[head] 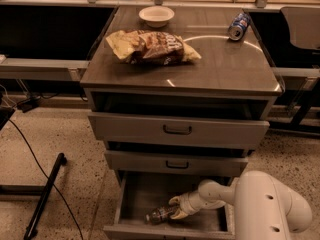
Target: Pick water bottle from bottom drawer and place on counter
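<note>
Grey metal all over this one. The bottom drawer is pulled wide open, and the water bottle lies on its side on the drawer floor, toward the front. The claw is down inside the drawer at the bottle's right end, one finger on each side, still closing on the water bottle as far as I can make out. The chunky white arm reaches in from the lower right. Up top, the glossy dark table carries a crumpled chip bag on the left, a white bowl at the back, and a blue soda can lying back right. Both upper drawers stick out a bit.
</note>
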`<action>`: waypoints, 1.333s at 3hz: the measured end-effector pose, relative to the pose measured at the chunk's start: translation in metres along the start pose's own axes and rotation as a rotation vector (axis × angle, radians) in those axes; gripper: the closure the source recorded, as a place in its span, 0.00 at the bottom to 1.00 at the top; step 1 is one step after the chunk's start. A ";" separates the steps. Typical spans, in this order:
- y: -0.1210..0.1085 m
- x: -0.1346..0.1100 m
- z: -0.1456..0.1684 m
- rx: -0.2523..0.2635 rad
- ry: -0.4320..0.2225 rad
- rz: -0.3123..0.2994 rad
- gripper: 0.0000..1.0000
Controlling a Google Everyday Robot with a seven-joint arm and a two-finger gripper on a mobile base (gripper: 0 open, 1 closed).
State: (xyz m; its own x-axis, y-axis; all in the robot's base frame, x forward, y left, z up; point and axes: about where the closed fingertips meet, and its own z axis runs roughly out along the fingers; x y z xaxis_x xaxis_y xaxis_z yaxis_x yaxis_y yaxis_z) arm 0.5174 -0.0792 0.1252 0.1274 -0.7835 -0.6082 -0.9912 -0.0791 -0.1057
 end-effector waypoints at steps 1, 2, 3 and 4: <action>0.000 0.003 0.001 -0.007 -0.008 0.004 0.95; 0.001 0.001 0.000 0.000 -0.034 0.016 1.00; 0.002 -0.010 -0.011 0.031 -0.132 -0.014 1.00; -0.007 -0.026 -0.049 0.170 -0.355 -0.036 1.00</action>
State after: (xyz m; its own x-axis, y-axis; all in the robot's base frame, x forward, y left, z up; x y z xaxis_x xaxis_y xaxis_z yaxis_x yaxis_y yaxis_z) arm 0.5197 -0.0886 0.1801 0.1958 -0.5180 -0.8327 -0.9697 0.0241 -0.2430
